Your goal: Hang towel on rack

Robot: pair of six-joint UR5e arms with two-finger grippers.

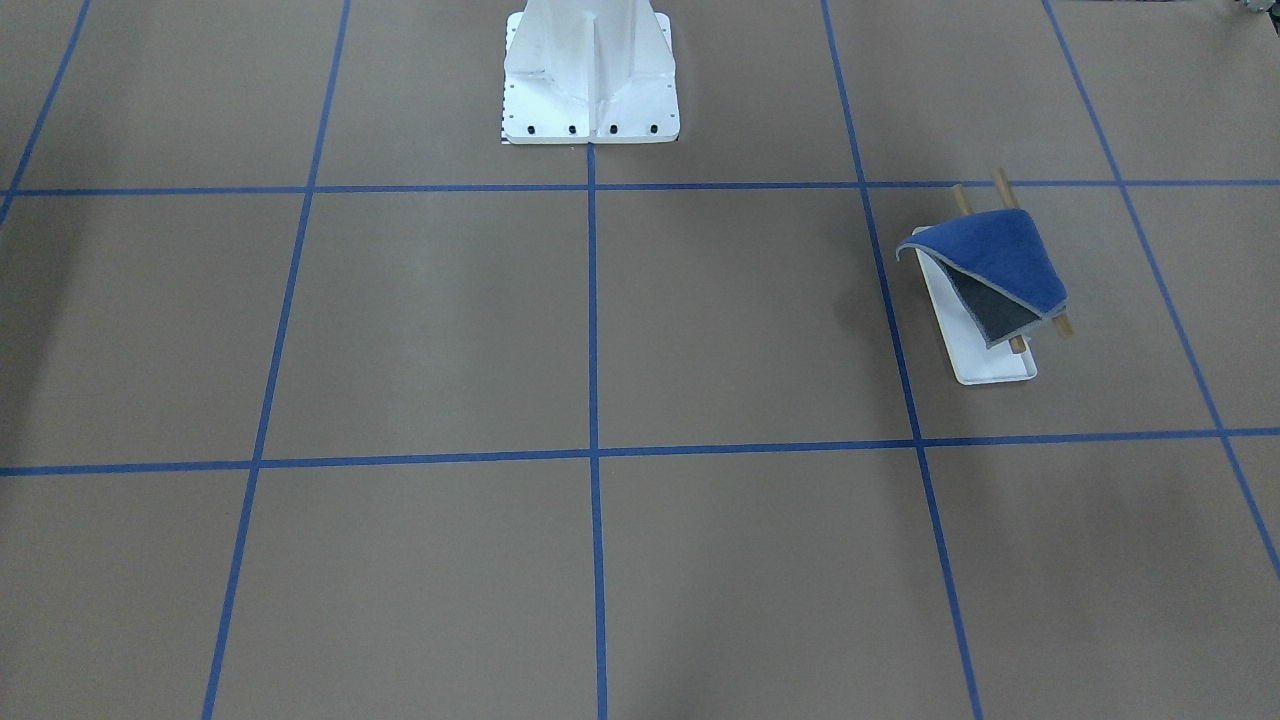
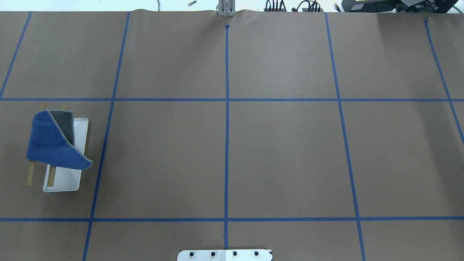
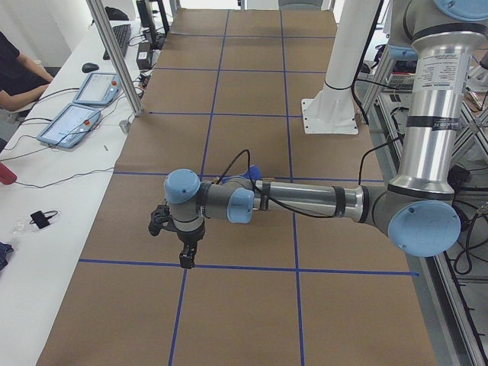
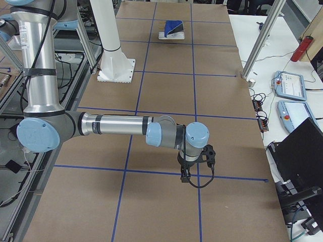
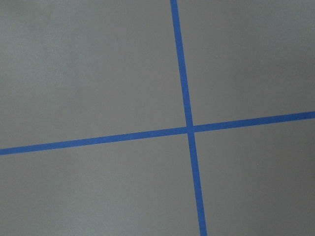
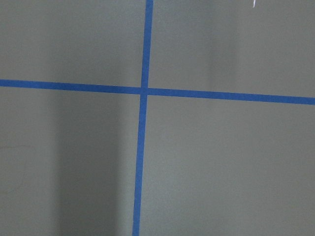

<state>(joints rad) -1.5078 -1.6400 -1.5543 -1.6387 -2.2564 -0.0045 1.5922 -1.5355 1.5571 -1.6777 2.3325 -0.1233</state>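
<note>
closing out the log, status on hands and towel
Left hand and right hand off the towel, open or shut unclear. Towel draped over rack rods, blue face up, grey corner showing. Nothing in the way.

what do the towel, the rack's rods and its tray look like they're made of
Towel: soft fuzzy cloth, maybe microfibre; it drapes and folds, blue face over grey.
Rods: likely bare wood, tan and matte.
Tray: smooth white, plastic or painted metal; cannot tell which.
</note>
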